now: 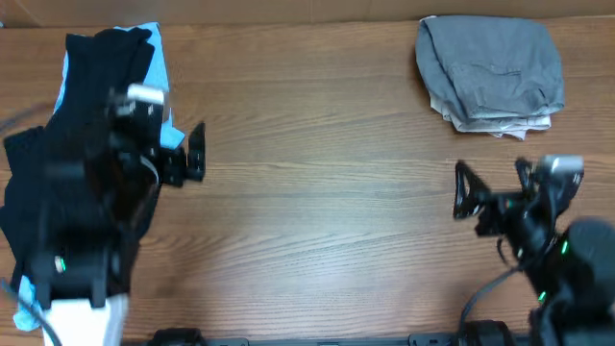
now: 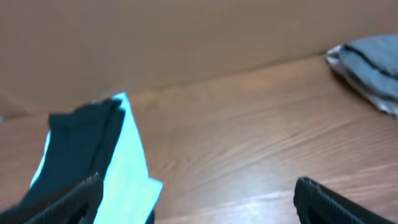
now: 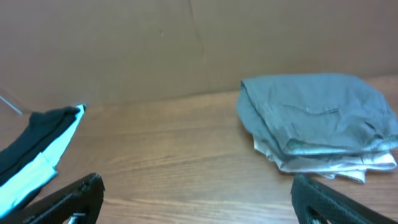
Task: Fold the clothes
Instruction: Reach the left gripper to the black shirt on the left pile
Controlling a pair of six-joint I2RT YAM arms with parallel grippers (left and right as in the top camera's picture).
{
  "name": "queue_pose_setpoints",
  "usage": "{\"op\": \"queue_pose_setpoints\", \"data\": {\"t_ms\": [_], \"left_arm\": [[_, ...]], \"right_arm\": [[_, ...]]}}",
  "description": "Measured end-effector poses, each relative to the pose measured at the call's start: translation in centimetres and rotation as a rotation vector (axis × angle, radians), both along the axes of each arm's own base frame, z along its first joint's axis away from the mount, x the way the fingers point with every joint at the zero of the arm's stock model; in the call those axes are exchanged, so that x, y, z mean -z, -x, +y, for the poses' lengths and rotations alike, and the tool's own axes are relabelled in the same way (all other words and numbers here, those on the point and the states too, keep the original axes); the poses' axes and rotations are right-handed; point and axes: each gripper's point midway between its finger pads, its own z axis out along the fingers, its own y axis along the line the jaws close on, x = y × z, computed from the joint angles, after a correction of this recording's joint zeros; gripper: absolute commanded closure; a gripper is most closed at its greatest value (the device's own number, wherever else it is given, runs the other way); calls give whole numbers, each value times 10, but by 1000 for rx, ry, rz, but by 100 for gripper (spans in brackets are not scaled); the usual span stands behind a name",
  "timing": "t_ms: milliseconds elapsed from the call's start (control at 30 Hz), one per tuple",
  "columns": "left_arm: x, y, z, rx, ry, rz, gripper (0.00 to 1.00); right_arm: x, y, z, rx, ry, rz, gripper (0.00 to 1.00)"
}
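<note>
Backing the wood-grain table [image 1: 317,240] stands a cardboard wall [image 3: 124,50] — both pairs of jaws spread.

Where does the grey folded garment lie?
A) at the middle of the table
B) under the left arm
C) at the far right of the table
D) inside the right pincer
C: the overhead view shows the grey folded garment in the far right corner of the table.

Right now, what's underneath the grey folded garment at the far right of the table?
Pale, whitish fabric layers stick out beneath the grey garment along its near edge, resting on the wooden table. How far they run underneath, or whether they're separate clothes, is covered.
</note>
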Motion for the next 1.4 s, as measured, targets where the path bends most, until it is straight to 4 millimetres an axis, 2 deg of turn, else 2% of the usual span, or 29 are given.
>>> {"op": "queue_pose_setpoints", "data": {"t_ms": [133, 267, 367, 533, 633, 700, 800, 867, 900, 967, 1033, 1100, 1167, 1233, 1333, 1400], "left_arm": [[-2, -22, -6, 46, 0, 138, 0], [8, -44, -11, 74, 11, 274, 0], [14, -64, -12, 84, 17, 305, 0], [21, -92, -11, 97, -13, 272, 0], [19, -111, 1, 66, -46, 226, 0], [21, -123, 18, 21, -58, 217, 0], [38, -141, 67, -89, -59, 236, 0], [52, -153, 106, -169, -56, 245, 4], [60, -157, 127, -210, -53, 251, 9], [81, -162, 166, -284, -48, 276, 23], [106, -165, 207, -355, -41, 305, 27], [126, -166, 232, -396, -39, 329, 27], [148, -165, 249, -422, -29, 367, 31], [168, -164, 258, -430, -23, 406, 35], [197, -164, 264, -429, -27, 462, 37], [225, -164, 265, -424, -22, 517, 38]], "right_arm": [[-14, -18, 2, -11, -1, 142, 0], [-14, -33, 8, -41, -14, 293, 0], [-14, -51, 12, -60, -24, 346, 0], [7, -77, 20, -96, -46, 422, 0], [28, -90, 29, -138, -75, 489, 0], [38, -96, 33, -162, -93, 526, 0], [54, -103, 39, -188, -116, 580, 0], [61, -105, 41, -196, -125, 606, 0], [64, -106, 41, -197, -127, 616, 0], [70, -107, 42, -200, -132, 638, 0], [75, -108, 43, -203, -134, 652, 0], [75, -108, 44, -204, -133, 655, 1], [75, -107, 46, -210, -133, 655, 1], [75, -107, 47, -216, -134, 657, 3], [76, -106, 48, -219, -135, 662, 5], [76, -105, 48, -218, -136, 663, 6]]}}
